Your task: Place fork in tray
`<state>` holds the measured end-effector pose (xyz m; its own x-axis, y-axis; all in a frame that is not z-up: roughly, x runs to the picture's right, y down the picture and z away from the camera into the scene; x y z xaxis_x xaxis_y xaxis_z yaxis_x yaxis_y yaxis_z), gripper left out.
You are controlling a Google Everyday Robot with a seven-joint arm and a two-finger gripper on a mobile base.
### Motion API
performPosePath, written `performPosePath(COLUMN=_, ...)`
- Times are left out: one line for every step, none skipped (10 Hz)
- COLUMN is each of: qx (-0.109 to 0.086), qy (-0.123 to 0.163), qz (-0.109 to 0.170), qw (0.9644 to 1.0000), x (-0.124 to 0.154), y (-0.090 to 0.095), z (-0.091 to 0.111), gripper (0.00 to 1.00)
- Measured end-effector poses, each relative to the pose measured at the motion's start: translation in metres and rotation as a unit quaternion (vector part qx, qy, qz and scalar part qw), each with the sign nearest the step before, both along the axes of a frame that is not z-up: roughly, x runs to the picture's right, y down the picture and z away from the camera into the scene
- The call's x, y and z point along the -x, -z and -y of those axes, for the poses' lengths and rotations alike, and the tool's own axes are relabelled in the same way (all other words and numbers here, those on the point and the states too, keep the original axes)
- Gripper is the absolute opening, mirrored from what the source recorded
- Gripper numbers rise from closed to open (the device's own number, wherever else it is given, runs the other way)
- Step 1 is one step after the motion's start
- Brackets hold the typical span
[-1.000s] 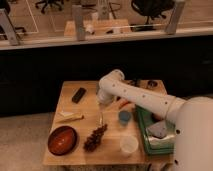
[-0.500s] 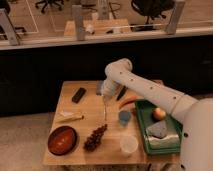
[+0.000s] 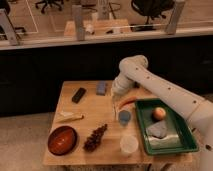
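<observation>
My gripper (image 3: pixel 118 93) hangs over the middle of the wooden table, just left of the tray. It is shut on the fork (image 3: pixel 115 107), a thin pale utensil that hangs down from it above the table top. The dark green tray (image 3: pixel 141 128) lies at the table's right side, a short way right of the fork. Inside the tray are a round orange fruit (image 3: pixel 159 113) and a grey lump (image 3: pixel 159 131).
An orange carrot (image 3: pixel 127 102) and a blue cup (image 3: pixel 124 117) lie between the gripper and the tray. A white cup (image 3: pixel 129 144), grapes (image 3: pixel 95 137), a red-brown bowl (image 3: pixel 62 140), a pale banana (image 3: pixel 70 117), a black object (image 3: pixel 78 95) and a blue-grey block (image 3: pixel 102 88) are on the table.
The gripper has risen from the table top and moved right towards the tray, with the fork in it.
</observation>
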<state>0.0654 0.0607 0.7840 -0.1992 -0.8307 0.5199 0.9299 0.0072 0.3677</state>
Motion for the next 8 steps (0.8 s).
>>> performPosePath(qx=-0.02, qy=0.019, qz=0.016, qw=0.9995, x=-0.017, y=0.008, z=-0.008, gripper=0.0)
performPosePath(qx=-0.033, qy=0.031, qz=0.028, qw=0.9986, x=-0.032, y=0.013, z=-0.013, gripper=0.0)
performPosePath(qx=-0.043, qy=0.041, qz=0.041, qw=0.9974, x=-0.047, y=0.016, z=-0.016, gripper=0.0)
performPosePath(qx=-0.051, qy=0.049, qz=0.054, qw=0.9961, x=-0.063, y=0.019, z=-0.018, gripper=0.0)
performPosePath(qx=-0.054, qy=0.052, qz=0.062, qw=0.9953, x=-0.076, y=0.021, z=-0.018, gripper=0.0)
performPosePath(qx=-0.054, qy=0.052, qz=0.067, qw=0.9949, x=-0.09, y=0.021, z=-0.021, gripper=0.0)
performPosePath(qx=-0.055, qy=0.051, qz=0.068, qw=0.9948, x=-0.099, y=0.021, z=-0.021, gripper=0.0)
performPosePath(qx=-0.055, qy=0.052, qz=0.069, qw=0.9948, x=-0.098, y=0.021, z=-0.021, gripper=0.0)
